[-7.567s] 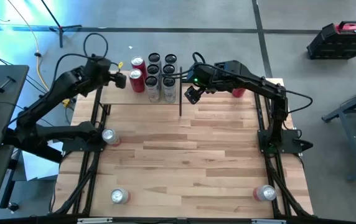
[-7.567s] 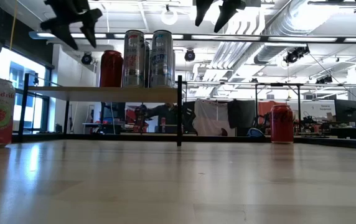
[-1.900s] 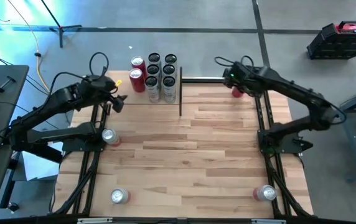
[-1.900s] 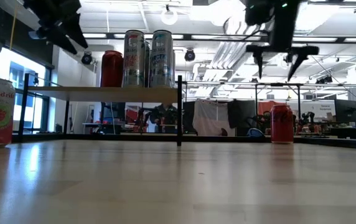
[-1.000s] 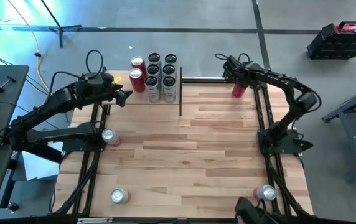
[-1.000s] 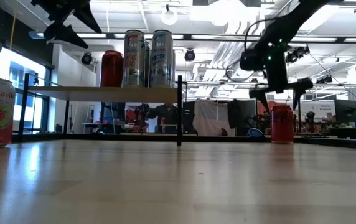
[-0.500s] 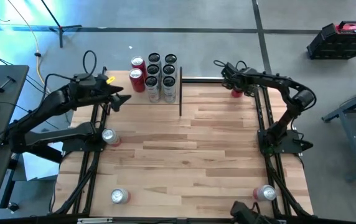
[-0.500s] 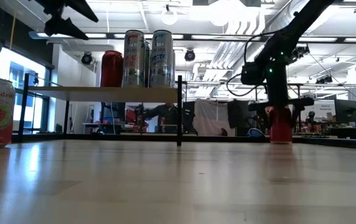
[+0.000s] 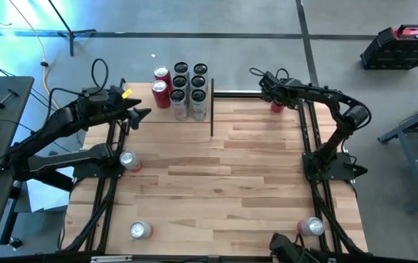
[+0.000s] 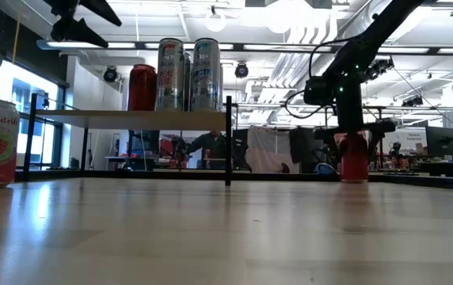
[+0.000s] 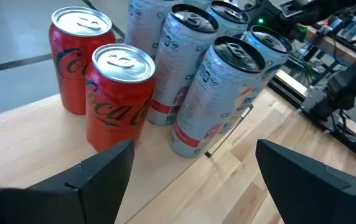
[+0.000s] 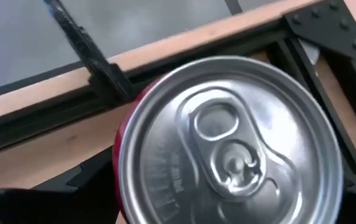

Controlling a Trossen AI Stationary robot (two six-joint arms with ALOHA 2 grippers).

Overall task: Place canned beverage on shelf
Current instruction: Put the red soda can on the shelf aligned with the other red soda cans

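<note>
Coca-Cola cans (image 11: 119, 93) face open left end effector (image 11: 193, 171); right's grip unclear.

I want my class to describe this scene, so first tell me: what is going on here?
The right gripper has come down around a red can standing at the table's far right corner, though whether it has closed on it is not visible. The left gripper hangs open beside the shelf, which already holds two red cans and six silver ones. Three more cans stand on the table.
</note>
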